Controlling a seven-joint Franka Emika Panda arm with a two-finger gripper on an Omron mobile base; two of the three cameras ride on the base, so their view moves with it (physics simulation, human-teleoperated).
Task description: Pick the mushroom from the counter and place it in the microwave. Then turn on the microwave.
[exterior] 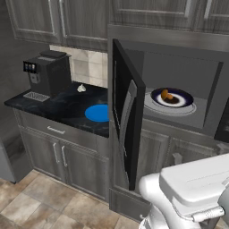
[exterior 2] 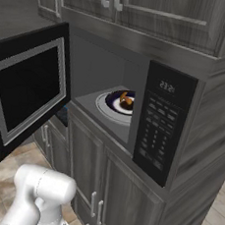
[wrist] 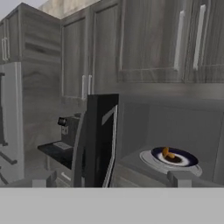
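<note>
so the mushroom [exterior: 167,95] is already sitting on the plate [exterior: 182,101] inside the microwave [exterior 2: 166,120], gripper [wrist: 109,181] hanging back empty, jaws wide, door [exterior: 126,112] swinging open to its left

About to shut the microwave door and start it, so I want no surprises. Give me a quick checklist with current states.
1. Mushroom on the plate inside the microwave: ok.
2. Gripper open, holding nothing: ok.
3. Arm out of the cavity: ok.
4. Microwave door shut: not ok, it stands wide open.
5. Button panel unobstructed: ok.
6. Microwave running: no.
</note>
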